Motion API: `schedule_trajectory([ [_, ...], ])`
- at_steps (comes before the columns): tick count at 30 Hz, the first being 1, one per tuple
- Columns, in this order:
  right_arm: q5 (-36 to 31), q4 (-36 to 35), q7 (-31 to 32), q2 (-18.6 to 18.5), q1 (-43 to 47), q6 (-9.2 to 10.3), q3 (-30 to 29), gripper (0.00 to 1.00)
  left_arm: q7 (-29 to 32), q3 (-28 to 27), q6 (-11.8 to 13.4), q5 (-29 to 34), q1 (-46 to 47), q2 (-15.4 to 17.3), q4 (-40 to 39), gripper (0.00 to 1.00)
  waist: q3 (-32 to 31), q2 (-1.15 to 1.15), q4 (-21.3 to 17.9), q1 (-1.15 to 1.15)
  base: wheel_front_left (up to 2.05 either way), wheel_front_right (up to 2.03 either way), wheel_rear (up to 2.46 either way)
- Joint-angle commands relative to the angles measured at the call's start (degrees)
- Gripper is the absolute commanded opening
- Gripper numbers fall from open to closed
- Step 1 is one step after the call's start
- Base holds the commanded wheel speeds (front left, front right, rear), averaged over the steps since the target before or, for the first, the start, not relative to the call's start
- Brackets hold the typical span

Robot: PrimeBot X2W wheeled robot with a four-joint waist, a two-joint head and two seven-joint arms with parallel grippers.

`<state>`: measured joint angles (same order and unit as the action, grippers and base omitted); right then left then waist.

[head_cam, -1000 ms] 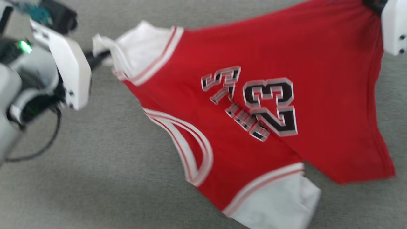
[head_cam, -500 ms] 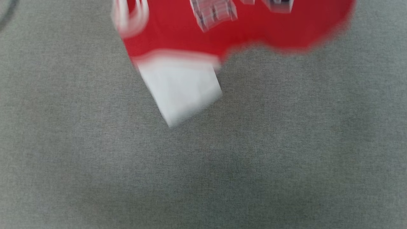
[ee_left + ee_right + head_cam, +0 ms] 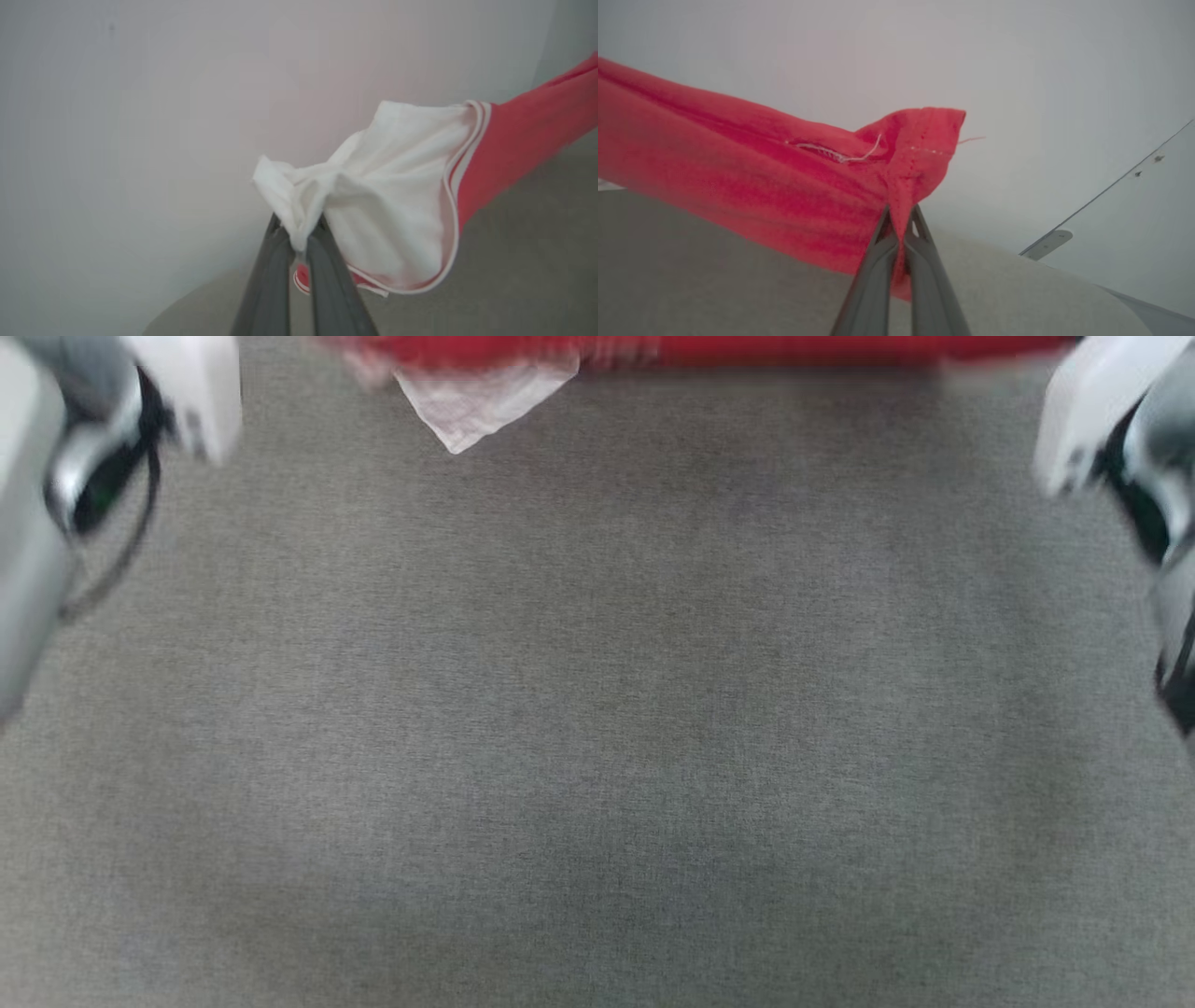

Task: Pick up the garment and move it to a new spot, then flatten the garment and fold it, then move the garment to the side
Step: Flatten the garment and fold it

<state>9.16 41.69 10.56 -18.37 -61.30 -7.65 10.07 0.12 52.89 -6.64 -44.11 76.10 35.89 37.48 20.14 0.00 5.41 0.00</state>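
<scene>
While clamped by left tool [image 3: 299,229], right tool [image 3: 901,215], garment [image 3: 738,177] stretched

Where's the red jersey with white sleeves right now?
The jersey hangs above the grey fabric surface at the head view's top edge, left gripper pinching its white sleeve, right gripper a red corner.

I count one shirt [image 3: 738,163]. I see two white sleeves on it: one sleeve [image 3: 397,196] in my left wrist view and one sleeve corner [image 3: 471,401] in my head view. I have two grippers, my left gripper [image 3: 301,235] and my right gripper [image 3: 902,219]. Each has two fingers [image 3: 268,289], so four fingers. There is one grey surface [image 3: 597,709], one dark cable [image 3: 112,569] and one loose thread [image 3: 873,149].
</scene>
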Motion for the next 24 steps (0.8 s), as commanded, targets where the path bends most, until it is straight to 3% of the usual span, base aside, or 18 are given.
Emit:
schedule_trajectory([
  [1, 2.56, -1.05, 1.84, -0.91, 3.55, 0.29, 1.08, 0.0, 1.58, 1.3, -0.33, -1.51, -4.05, 1.29, -1.33, 0.0, -0.45, 0.0, 0.24, 0.0, 0.0, 0.0, 0.0],
  [9, 11.52, -9.33, 8.91, -4.55, 16.26, 0.29, 5.1, 0.0, 10.29, 4.07, -0.41, -10.16, -17.32, 5.74, -10.88, 0.0, -2.06, 0.0, 0.74, 0.0, 0.0, 0.0, 0.0],
  [11, 13.34, -12.66, 10.85, -5.89, 19.97, 0.29, 6.0, 0.0, 12.63, 4.37, 0.77, -12.76, -21.1, 7.25, -14.6, 0.0, -2.5, 0.0, 0.77, 0.0, 0.0, 0.0, 0.0],
  [24, 24.42, -34.85, 23.37, -15.82, 42.32, 0.18, 7.69, 0.0, 17.43, 6.67, 14.44, -22.8, -42.02, 17.68, -39.53, 0.0, -3.66, 0.0, 0.47, 0.0, 0.0, 0.0, 0.0],
])
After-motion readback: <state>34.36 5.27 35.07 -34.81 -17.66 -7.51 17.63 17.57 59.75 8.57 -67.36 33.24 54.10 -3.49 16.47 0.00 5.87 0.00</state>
